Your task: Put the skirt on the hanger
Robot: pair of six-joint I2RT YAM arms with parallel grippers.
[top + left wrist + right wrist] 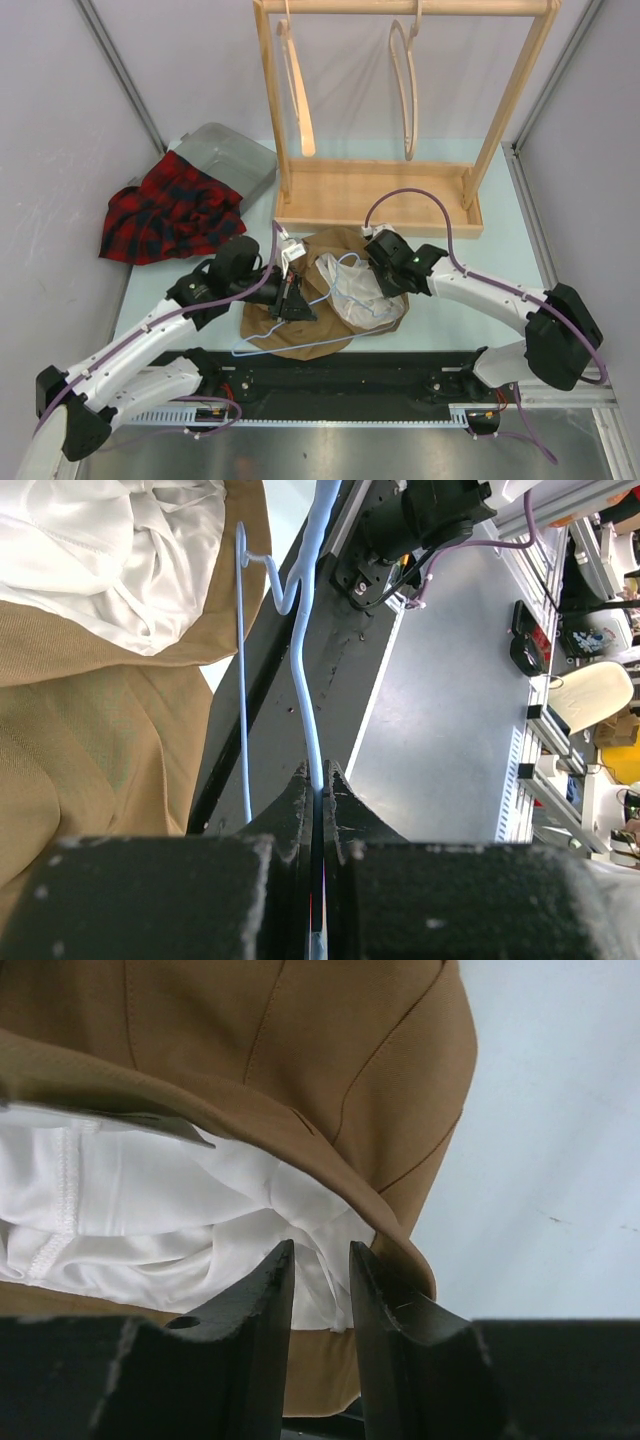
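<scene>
The tan fabric skirt (285, 338) lies crumpled on the table (490, 250), with the left gripper (318, 780) clamped on the pale blue wire hanger (300, 695) laid across it. The right gripper (322, 1260), jaws narrowly parted and empty at the waistband, should pinch tan cloth and white lining (150, 1210) together.

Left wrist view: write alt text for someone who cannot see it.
The left gripper is shut on a pale blue wire hanger, whose wire runs up the middle of the picture. At left lies the tan skirt, its white lining showing at the top.
</scene>
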